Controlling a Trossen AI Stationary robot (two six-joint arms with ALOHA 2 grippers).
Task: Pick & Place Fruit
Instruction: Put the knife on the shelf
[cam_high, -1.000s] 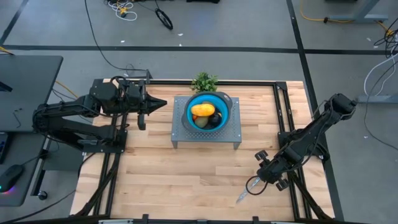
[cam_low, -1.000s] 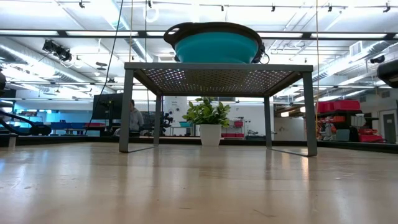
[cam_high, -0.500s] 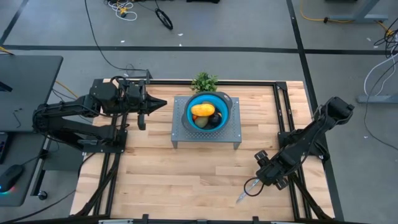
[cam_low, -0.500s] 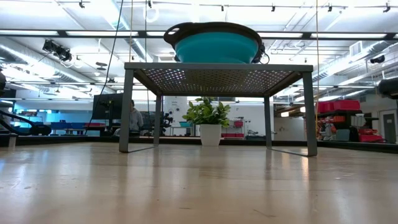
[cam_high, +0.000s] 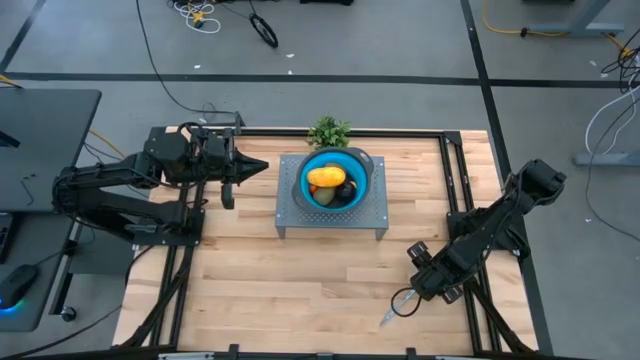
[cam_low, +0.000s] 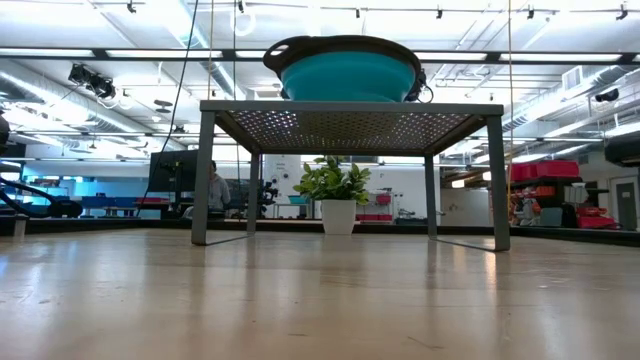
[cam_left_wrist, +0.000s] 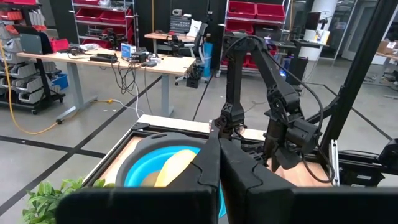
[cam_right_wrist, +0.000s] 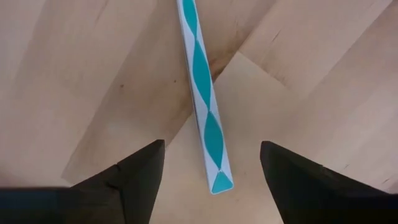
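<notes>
Spread wide, the two dark fingers (cam_right_wrist: 134, 177) of the right gripper (cam_right_wrist: 211, 171) stand on either side of a knife (cam_right_wrist: 203, 99) with a white and teal handle, and neither finger touches it. That handle lies flat on the wooden table (cam_right_wrist: 74, 68), its end just between the fingertips and the rest running straight away from them. From above, the right gripper (cam_high: 405, 298) hangs low over the near right part of the table (cam_high: 250, 280), and the knife's silver blade (cam_high: 387, 317) pokes out beyond the fingertips toward the table's front edge.

Pressed together with no gap, the fingers (cam_left_wrist: 211, 168) of the left gripper (cam_left_wrist: 219, 155) hold nothing. This gripper (cam_high: 262, 167) waits level at the far left of the table, its tip pointing at the blue bowl (cam_high: 312, 170). The bowl sits just ahead of those closed fingers, on a grey perforated metal stand (cam_high: 330, 215). The fruit (cam_high: 326, 178) lies inside the bowl: a yellow-orange oblong piece on top, with darker round pieces beside it toward the right arm; the smaller pieces cannot be told apart. In the left wrist view the bowl (cam_left_wrist: 140, 165) and the yellow fruit (cam_left_wrist: 174, 169) show right past the fingertips, with the right arm (cam_left_wrist: 273, 106) farther off.

A green leafy plant (cam_high: 328, 131) stands just behind the stand, off to one side of the left fingertips. From table height, the bowl (cam_low: 345, 72) rests on top of the stand (cam_low: 350, 125), and the plant (cam_low: 335, 190) shows beneath it.
</notes>
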